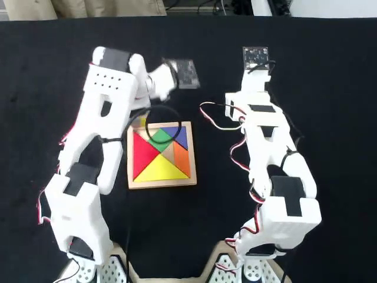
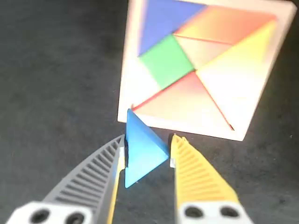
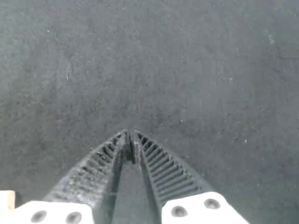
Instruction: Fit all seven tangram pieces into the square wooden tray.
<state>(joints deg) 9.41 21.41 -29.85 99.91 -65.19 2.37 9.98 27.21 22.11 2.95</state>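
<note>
- Clamped in the left gripper (image 2: 148,140): blue triangle (image 2: 140,154), long axis running along the fingers, sharp tip aimed at the tray (image 2: 124,79) corner, perhaps touching its rim.
- Lying mid-table (image 1: 330,71), between the arms: tray.
- Pinched shut above bare table: right gripper (image 3: 130,138).

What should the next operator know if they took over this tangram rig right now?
Left gripper: shut on the blue triangle, held near the edge of the wooden tray.
Right gripper: shut, empty, over the black cloth.
Done: five pieces appear seated in the tray, among them the green square.
Left: set the blue triangle into an open gap beside the green square.
</note>
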